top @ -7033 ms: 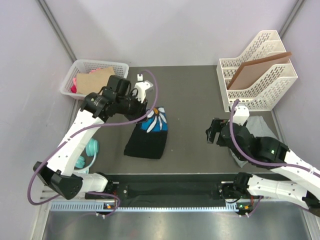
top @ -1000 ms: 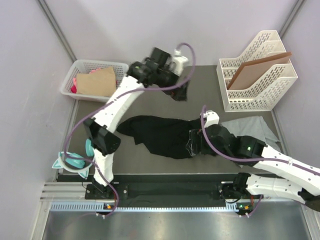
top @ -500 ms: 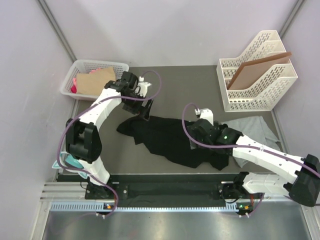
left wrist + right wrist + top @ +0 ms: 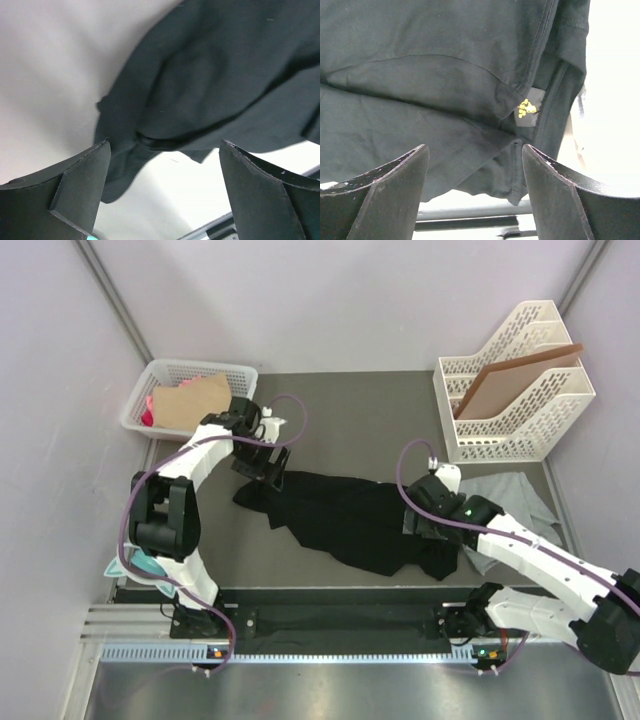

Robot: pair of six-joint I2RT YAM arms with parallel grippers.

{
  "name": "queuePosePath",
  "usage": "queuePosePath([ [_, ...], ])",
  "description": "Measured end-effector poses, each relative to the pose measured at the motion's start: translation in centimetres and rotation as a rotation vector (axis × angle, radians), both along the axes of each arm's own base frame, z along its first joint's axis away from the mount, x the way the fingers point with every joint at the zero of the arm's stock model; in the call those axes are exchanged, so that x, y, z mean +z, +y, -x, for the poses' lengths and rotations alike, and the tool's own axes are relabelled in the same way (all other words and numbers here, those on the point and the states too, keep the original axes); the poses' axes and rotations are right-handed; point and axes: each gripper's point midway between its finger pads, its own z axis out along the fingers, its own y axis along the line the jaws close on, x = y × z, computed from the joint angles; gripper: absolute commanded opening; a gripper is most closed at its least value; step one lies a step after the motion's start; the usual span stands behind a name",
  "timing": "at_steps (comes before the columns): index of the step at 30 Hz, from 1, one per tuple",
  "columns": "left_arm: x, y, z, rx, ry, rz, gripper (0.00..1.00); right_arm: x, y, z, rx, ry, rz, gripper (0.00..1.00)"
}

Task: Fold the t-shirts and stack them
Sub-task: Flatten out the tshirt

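Flattening looks the current step: black t-shirt [image 4: 335, 515] lies rumpled mid bench [image 4: 380, 425], left hand [image 4: 265, 465] wide over its 10 o'clock end, right hand [image 4: 420, 523] wide over its 3 o'clock end, grey t-shirt [image 4: 515, 490] beyond at 3 o'clock; next calls for pinching both ends, drawing flat.

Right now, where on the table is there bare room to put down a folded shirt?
The widest bare patch of the table lies at the far side, between the basket and the file rack, beyond the black t-shirt. A smaller one lies near-left of that shirt. Crowded: the middle, under the left gripper and right gripper, and the right, with the grey t-shirt.
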Motion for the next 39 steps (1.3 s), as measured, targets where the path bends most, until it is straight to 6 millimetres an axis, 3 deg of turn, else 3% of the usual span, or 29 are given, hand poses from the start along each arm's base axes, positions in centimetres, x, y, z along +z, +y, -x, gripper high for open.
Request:
queuePosePath([
  [11, -1.5, 0.4, -1.7, 0.016, -0.006, -0.014, 0.92, -2.1, -1.8, -2.1, -0.134, 0.05, 0.014, 0.73],
  [22, -1.7, 0.2, -3.4, 0.02, -0.039, -0.006, 0.92, -5.0, -3.3, -4.9, -0.218, 0.089, -0.008, 0.61],
  [27, -2.1, 0.2, -3.4, 0.02, -0.04, -0.006, 0.92, -6.7, -2.9, -4.9, -0.208, 0.128, -0.013, 0.42],
  [33, -3.7, 0.5, -3.4, 0.019, -0.017, -0.026, 0.89, -7.7, -2.4, -5.3, -0.199, 0.147, -0.025, 0.31],
  [39, -4.9, 1.1, -2.6, 0.008, 0.003, -0.05, 0.7, -7.9, -2.3, -5.5, -0.198, 0.149, -0.036, 0.19],
])
